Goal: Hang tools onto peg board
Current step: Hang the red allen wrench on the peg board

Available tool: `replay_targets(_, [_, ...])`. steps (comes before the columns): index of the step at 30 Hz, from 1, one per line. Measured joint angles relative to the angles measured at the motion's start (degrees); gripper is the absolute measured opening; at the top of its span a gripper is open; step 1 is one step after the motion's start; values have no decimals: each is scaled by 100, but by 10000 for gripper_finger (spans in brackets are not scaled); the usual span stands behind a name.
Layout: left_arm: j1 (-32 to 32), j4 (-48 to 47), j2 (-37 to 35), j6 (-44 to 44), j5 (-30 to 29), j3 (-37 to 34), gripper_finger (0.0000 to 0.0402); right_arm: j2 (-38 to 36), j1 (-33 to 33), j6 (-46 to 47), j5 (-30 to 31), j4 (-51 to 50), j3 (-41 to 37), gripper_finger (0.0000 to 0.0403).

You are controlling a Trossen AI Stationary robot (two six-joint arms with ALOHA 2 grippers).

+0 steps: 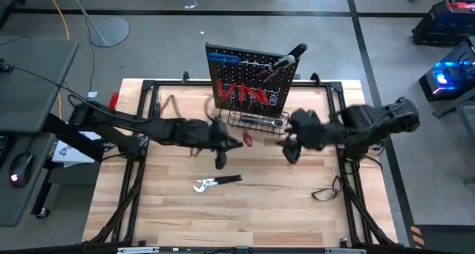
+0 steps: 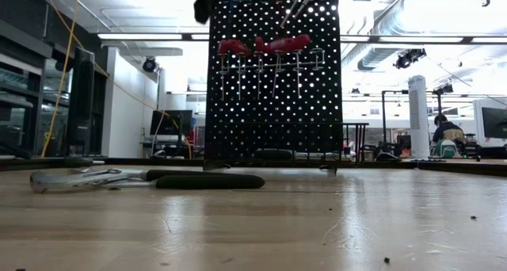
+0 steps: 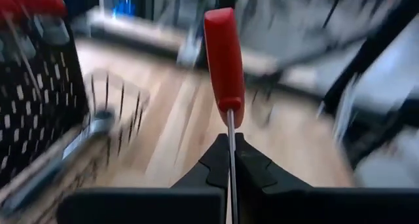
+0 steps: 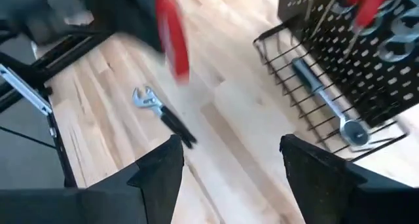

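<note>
My left gripper (image 1: 231,139) is shut on a red-handled screwdriver (image 3: 224,54) above the table's middle, just in front of the wire basket (image 1: 256,122). The black peg board (image 1: 249,79) stands at the far side. Red-handled screwdrivers (image 2: 269,45) hang on it, and a silver wrench (image 4: 324,99) lies in its basket. My right gripper (image 4: 229,165) is open and empty, to the right of the basket (image 1: 291,146). Black-handled silver pliers (image 1: 215,183) lie flat on the table near the front. My left gripper pinches the screwdriver's thin metal shaft (image 3: 230,152) between its two fingers, below the red handle. The shaft runs along the fingers and the handle (image 1: 247,140) sticks out past the fingertips toward the table's right. The screwdriver is lifted clear of the table.
A thin black cable (image 1: 326,191) lies on the table at the front right. The black tubular frame (image 1: 148,87) runs around the table's edges. Bare wood lies between the pliers and the cable.
</note>
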Motion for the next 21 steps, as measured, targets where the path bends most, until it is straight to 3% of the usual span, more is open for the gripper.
replay_targets(4, [143,1581,-559,-319,-93,-483,0,-22,550,344,488,1064,-776,245])
replay_targets(7, [234,2546,-734,-406,-102,-555,0,-13,651,-14,983,2829,-1391,245])
replay_targets(10, [270,3090,-730,-428,-96,-560,0,-15,443,-947,1281,5139,-1890,245])
replay_targets(15, [235,3522,-722,-520,-88,-494,0,-24,-41,-2166,1161,7886,-2263,245])
replay_targets(21, [137,3972,-662,-309,-80,-237,0,21,-684,-2181,291,8665,-2294,245])
